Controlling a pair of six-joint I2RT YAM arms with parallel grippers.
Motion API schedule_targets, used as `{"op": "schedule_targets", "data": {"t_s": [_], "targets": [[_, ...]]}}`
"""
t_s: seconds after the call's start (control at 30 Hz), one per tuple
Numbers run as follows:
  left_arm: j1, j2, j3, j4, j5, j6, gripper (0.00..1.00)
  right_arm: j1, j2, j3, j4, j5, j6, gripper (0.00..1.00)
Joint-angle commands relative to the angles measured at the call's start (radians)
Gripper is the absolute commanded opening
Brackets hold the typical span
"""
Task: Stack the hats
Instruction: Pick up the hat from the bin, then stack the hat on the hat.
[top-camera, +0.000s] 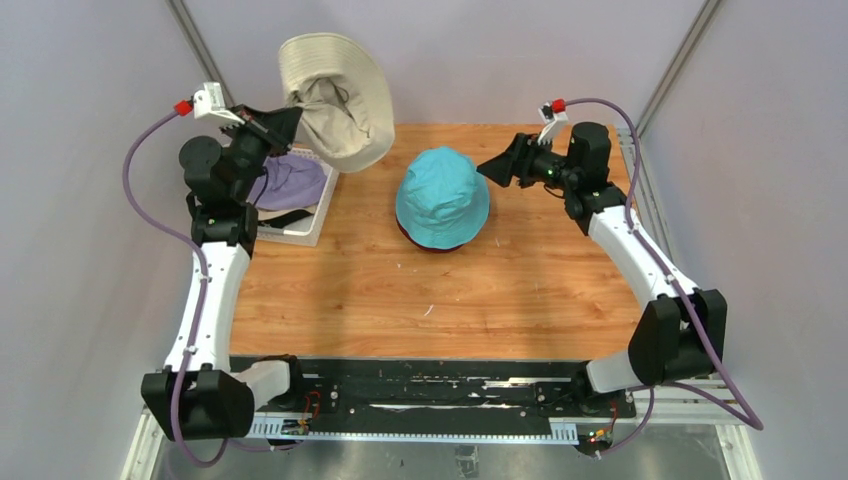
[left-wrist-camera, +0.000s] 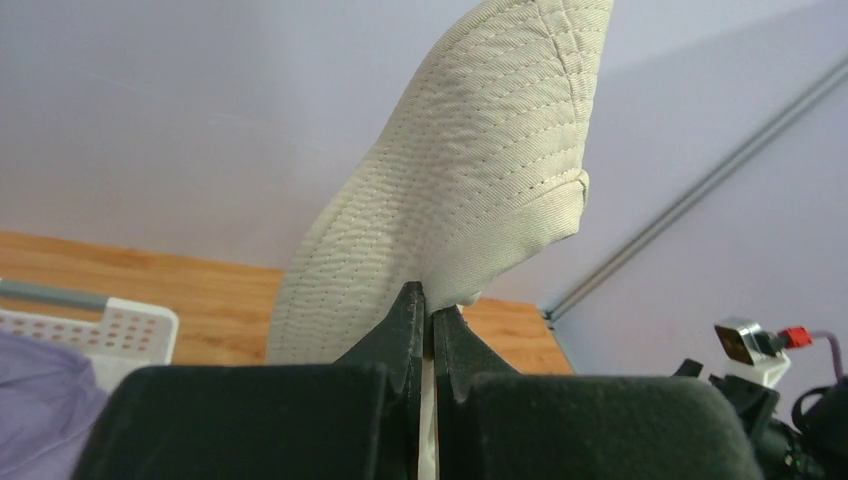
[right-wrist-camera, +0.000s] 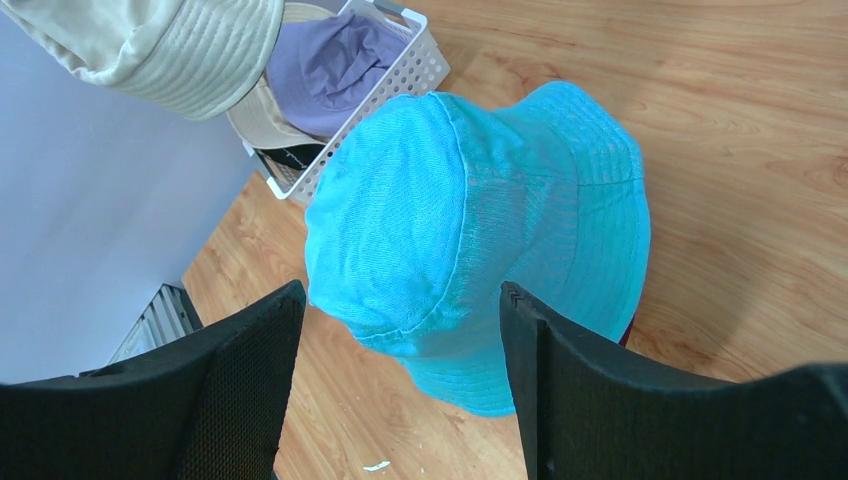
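The left tool (top-camera: 287, 120) is pinching the stitched brim of a beige fabric bucket hat (top-camera: 335, 100) and is holding it in the air above the far left part of the wooden bench (top-camera: 400, 300). In the left wrist view the two black fingers of this tool (left-wrist-camera: 428, 300) are pressing together on the cloth, with only a thin strip of the hat (left-wrist-camera: 470, 150) showing between them. The rest of the hat is rising out of the picture, so its brim is cut off there.

The right tool (top-camera: 486, 168) is hovering just beside a teal fabric bucket hat (top-camera: 442, 195), with its fingers spread apart and touching nothing. This hat is lying crown up near the middle of the bench. From the right wrist camera the teal hat (right-wrist-camera: 470, 230) is showing between the open fingers of the tool (right-wrist-camera: 402, 292).

A maroon hat (right-wrist-camera: 628, 332) is lying under the teal one; only a thin dark red edge is peeking out.

A white plastic lattice basket (top-camera: 300, 235) is standing at the left edge of the bench, partly behind the left arm. A lavender fabric hat (top-camera: 295, 180) is lying inside it, over a black fabric piece (right-wrist-camera: 290, 155) that is mostly hidden.
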Motion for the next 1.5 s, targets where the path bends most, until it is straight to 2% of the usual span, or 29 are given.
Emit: {"op": "schedule_targets", "data": {"t_s": [0.0,0.17,0.37,0.6,0.87,1.13,1.3,1.47], "targets": [[-0.014,-0.011,-0.044,0.229,0.136,-0.003,0.0,0.016,-0.034,0.033,0.024,0.006,-0.014,0.71],[-0.038,0.011,-0.091,0.404,0.206,0.006,0.0,0.015,-0.043,0.033,0.055,-0.008,-0.002,0.71],[-0.057,0.077,-0.142,0.684,0.295,-0.057,0.0,0.015,-0.037,0.062,0.128,-0.08,0.059,0.71],[-0.074,0.146,-0.218,0.925,0.303,-0.033,0.0,0.015,-0.054,0.079,0.203,-0.142,0.141,0.71],[-0.106,0.206,-0.21,0.87,0.322,0.068,0.0,0.015,-0.063,0.078,0.218,-0.146,0.126,0.7],[-0.136,0.264,-0.173,0.911,0.315,0.114,0.0,0.015,-0.049,0.089,0.209,-0.14,0.113,0.7],[-0.166,0.29,-0.132,0.903,0.256,0.227,0.0,0.016,-0.045,0.085,0.198,-0.135,0.102,0.7],[-0.215,0.308,-0.081,0.802,0.171,0.381,0.0,0.016,-0.035,0.079,0.199,-0.133,0.103,0.7]]}}
